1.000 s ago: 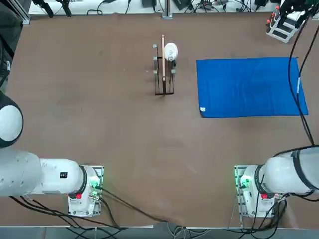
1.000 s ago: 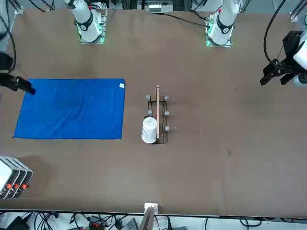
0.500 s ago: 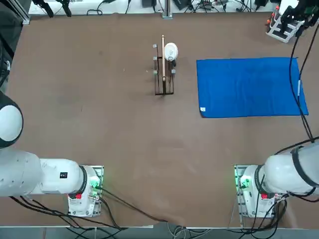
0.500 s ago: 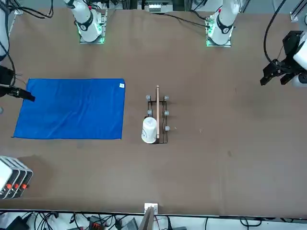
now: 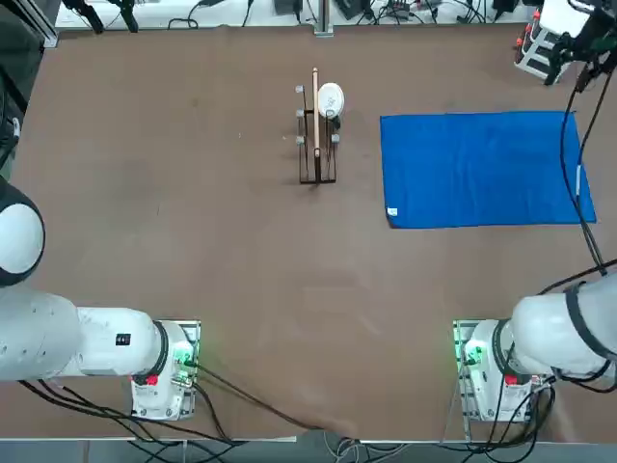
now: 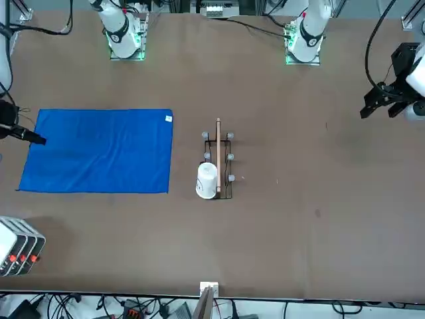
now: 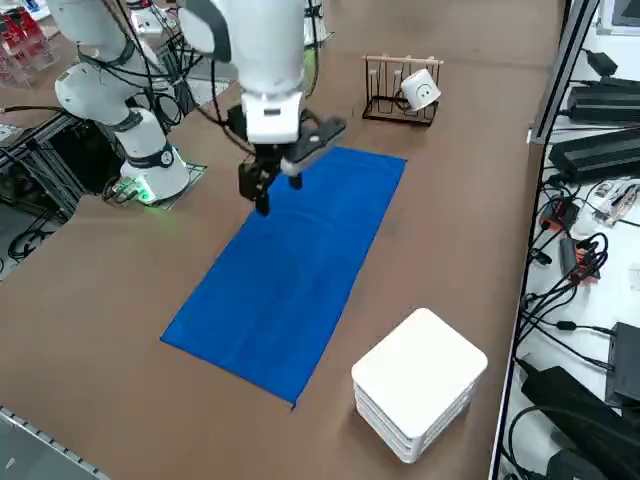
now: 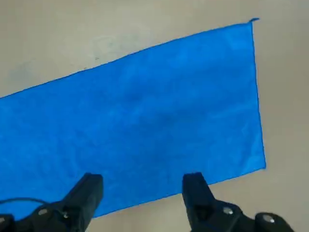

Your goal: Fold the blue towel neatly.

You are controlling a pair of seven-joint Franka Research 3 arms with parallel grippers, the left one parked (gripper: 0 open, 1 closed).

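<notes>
the brown table (image 5: 193, 193) carries the blue towel (image 5: 480, 170), spread flat as a rectangle in its right half as seen from overhead, a small white tag (image 5: 391, 212) at its near inner corner. just beside the towel stands a dark wire rack (image 5: 316, 140) holding a white cup (image 5: 330, 97) on its side. a white box (image 7: 419, 383) sits near the towel's outer end.

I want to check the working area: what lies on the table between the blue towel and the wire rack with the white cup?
Nothing: in the top view the strip of brown table between the blue towel and the wire rack is bare.
</notes>
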